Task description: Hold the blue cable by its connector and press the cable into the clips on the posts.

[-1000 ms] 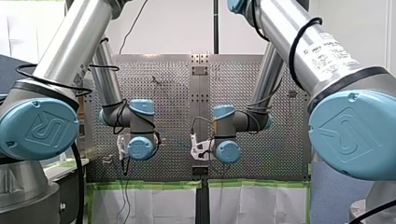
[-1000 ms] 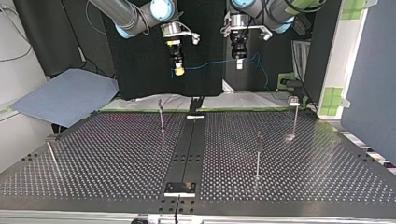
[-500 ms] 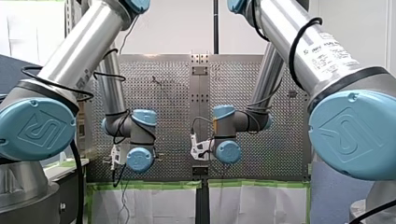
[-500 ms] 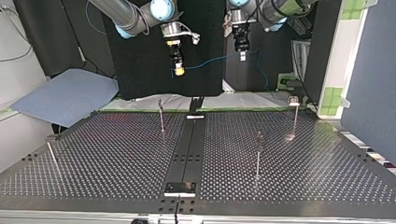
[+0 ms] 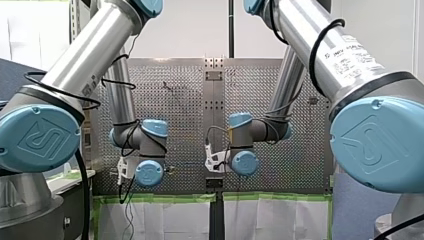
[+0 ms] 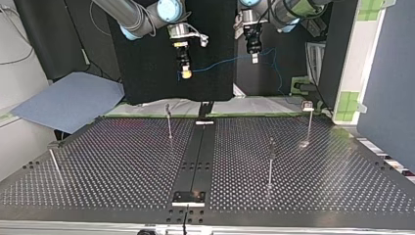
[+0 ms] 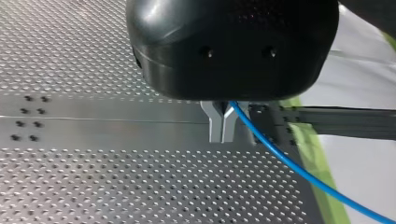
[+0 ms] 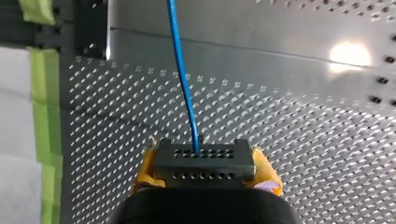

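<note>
Clamping the dark block connector (image 8: 205,161) in my right gripper (image 8: 204,167), I have drawn my left gripper (image 7: 222,133), pinching the thin blue cable (image 7: 299,172), downward, seemingly taking up slack.

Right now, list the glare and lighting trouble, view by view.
Right wrist view: a bright glare spot on the metal panel, well off the blue cable and connector. Left wrist view: sheen on the black housing of my left gripper. Top view: the cable stands out against a dark backdrop.
</note>
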